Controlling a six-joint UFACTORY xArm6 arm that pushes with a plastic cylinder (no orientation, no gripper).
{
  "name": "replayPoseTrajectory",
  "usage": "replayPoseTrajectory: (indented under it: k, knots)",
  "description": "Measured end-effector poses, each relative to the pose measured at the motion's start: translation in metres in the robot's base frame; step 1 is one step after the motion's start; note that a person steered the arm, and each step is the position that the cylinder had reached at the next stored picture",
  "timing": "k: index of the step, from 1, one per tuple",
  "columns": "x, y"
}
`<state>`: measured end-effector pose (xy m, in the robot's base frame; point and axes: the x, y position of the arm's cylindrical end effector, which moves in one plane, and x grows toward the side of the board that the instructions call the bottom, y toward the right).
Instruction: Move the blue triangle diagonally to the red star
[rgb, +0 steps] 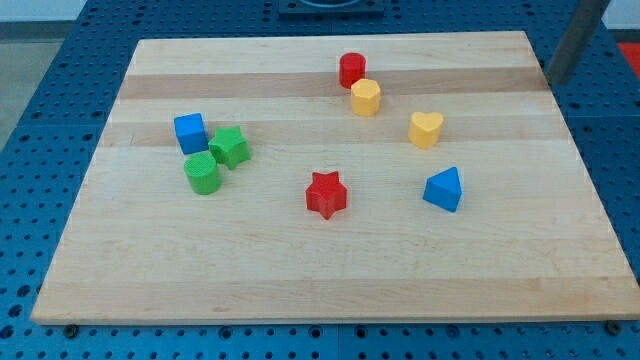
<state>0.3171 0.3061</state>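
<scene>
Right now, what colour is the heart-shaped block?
Yellow; the heart-shaped block shows in the camera view.

bright, even overhead light | soft short shadows | sharp focus | no glare

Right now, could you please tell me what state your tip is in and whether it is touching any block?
My tip: no gripper, holding nothing, at the board's top right corner, apart from every block.

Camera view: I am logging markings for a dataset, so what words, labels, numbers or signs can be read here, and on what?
None: no readable text on the wooden board, on any block, such as the blue triangle or red star, or on the blue perforated table. My tip does not show.
</scene>
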Motion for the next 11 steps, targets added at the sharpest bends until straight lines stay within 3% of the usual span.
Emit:
replayPoseTrajectory:
  k: [3,4,7,11]
  knots:
    - [0.157,-0.058]
    - [0.189,-0.091]
    - [0.184,-0.196]
    - [0.159,-0.205]
